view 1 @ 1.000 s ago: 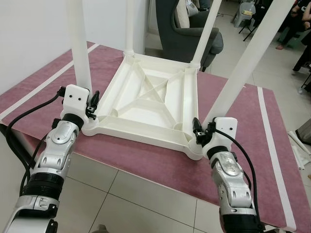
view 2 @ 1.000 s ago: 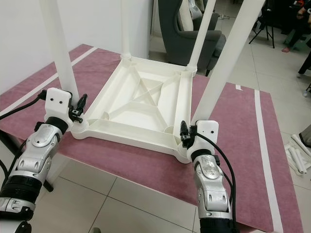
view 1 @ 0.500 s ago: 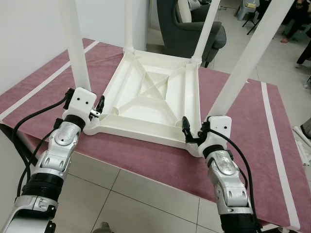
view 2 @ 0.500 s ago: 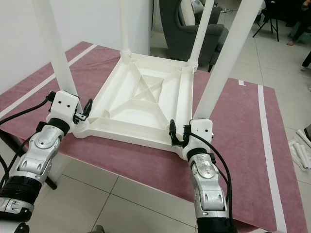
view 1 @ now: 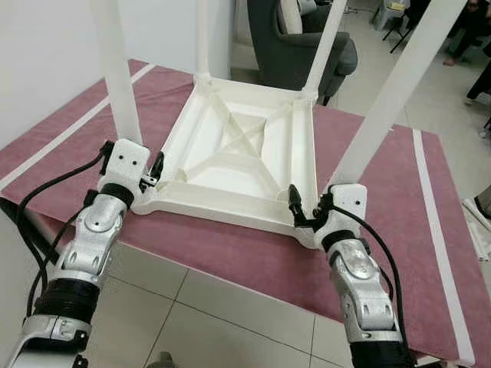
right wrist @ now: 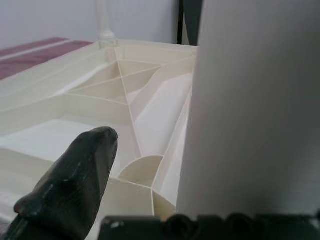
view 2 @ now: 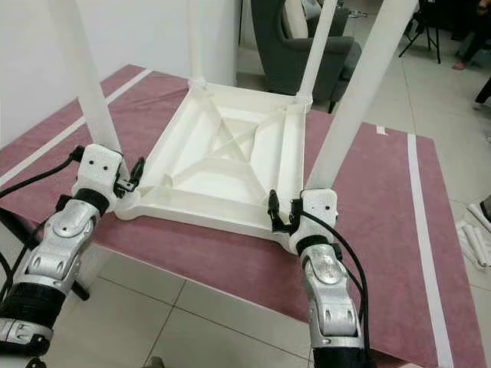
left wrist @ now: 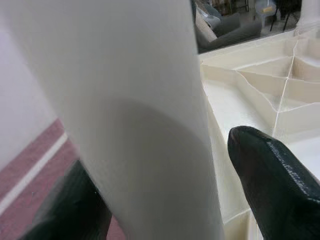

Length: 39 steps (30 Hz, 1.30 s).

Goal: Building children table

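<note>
In the left eye view, a white plastic children's table (view 1: 244, 157) lies upside down on a surface covered in maroon cloth with white stripes (view 1: 383, 199), its four white round legs pointing up. The left gripper (view 1: 147, 170) sits at the table's near left corner, its black fingers straddling the base of the near left leg (view 1: 115, 69). The right gripper (view 1: 307, 211) is at the near right corner, with the near right leg (view 1: 391, 96) rising just beside it. A dark grey armchair (view 1: 295, 38) stands beyond the far edge, well away from both grippers.

The right eye view gives the same layout: the ribbed underside of the table lies between the two grippers.

In the left wrist view, the near left leg fills the space between the two black fingers (left wrist: 272, 187), which flank it; whether they press it I cannot tell.

In the right wrist view, one black finger (right wrist: 75, 187) stands over the ribbed corner, with the near right leg just beside it. The other finger is hidden, so I cannot tell if this gripper is clamped.
</note>
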Tool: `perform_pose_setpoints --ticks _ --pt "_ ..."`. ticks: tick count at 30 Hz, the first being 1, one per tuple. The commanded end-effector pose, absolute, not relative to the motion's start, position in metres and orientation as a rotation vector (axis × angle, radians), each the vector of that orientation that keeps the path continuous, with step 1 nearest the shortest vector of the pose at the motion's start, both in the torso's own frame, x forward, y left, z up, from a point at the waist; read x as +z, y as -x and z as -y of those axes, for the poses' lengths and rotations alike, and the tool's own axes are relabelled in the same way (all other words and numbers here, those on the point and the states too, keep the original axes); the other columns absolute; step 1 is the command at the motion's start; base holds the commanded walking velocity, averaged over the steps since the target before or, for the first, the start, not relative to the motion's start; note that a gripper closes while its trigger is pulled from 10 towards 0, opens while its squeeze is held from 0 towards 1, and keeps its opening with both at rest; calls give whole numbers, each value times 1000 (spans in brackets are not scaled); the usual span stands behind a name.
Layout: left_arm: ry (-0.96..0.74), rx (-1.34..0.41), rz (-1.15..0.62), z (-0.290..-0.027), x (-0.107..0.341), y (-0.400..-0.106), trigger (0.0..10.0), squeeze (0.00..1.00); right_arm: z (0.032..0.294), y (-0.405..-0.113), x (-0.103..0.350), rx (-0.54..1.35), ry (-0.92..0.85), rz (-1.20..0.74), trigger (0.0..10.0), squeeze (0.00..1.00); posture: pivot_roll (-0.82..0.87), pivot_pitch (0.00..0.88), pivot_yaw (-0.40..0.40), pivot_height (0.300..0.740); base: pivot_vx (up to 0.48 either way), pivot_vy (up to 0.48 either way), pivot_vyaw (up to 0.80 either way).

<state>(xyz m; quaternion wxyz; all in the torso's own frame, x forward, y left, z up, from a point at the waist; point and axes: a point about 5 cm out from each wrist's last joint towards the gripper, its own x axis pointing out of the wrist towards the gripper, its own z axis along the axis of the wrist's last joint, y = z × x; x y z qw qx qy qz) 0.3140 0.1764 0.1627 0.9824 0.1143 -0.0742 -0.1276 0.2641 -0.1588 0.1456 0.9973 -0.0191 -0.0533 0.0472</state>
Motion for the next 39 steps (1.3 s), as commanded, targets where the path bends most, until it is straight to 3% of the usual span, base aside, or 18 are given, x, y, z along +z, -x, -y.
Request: perform_pose_setpoints --ticks 1,7,15,22,29,39 --pt "-196 -452 91 -167 155 -306 10000 0 155 -260 139 130 11 72 10000 0 114 0 -29 740 0 0 0" --pt "-175 -567 64 -166 153 -280 10000 0 169 -239 128 79 28 40 10000 0 119 0 -35 740 0 0 0" --pt "-158 -561 22 -166 144 -272 10000 0 181 -226 120 47 63 15 10000 0 113 0 -36 740 0 0 0" --pt "-147 -564 -66 -170 133 -250 10000 0 194 -198 111 20 77 -30 10000 0 116 0 -41 740 0 0 0" --pt "-142 -518 -118 -165 122 -239 10000 0 191 -184 91 26 101 -93 10000 0 121 0 -34 740 0 0 0" --pt "-137 -437 -131 -161 116 -246 10000 0 173 -194 86 94 118 -82 10000 0 126 0 -32 740 0 0 0"
